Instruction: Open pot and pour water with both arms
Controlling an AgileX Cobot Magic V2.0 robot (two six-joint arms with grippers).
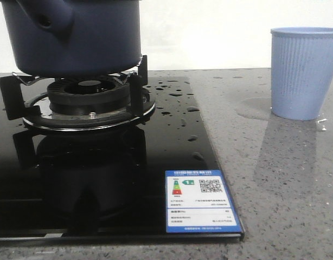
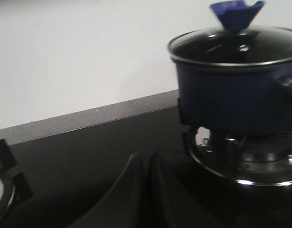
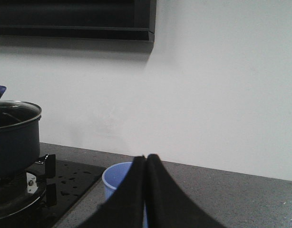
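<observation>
**Inspector:** Status of the task?

**Assistant:** Not started, in my judgement. The pot (image 1: 74, 35) sits on the burner stand (image 1: 79, 100) of the black glass hob (image 1: 155, 179). Its glass lid (image 2: 236, 47), with a blue knob (image 2: 236, 14), is on. Neither arm touches it.

**Inspector:** The pincers?

**Assistant:** The left gripper (image 2: 147, 190) has its fingers nearly together, a thin gap between them, holding nothing. It is low over the hob, beside the pot. The right gripper (image 3: 146, 190) has its fingers pressed together, empty, raised near the blue ribbed cup (image 1: 305, 73).

**Inspector:** Any water?

**Assistant:** Droplets (image 1: 174, 95) lie on the glass to the right of the burner, and a thin puddle (image 1: 253, 108) lies at the foot of the cup on the stone counter (image 1: 286, 189). Lifting the lid and pouring both remain.

**Inspector:** Markings?

**Assistant:** One blue-bordered energy label (image 1: 202, 208) at the hob's front corner, with coloured bars, a QR code and Chinese text too small to read.
</observation>
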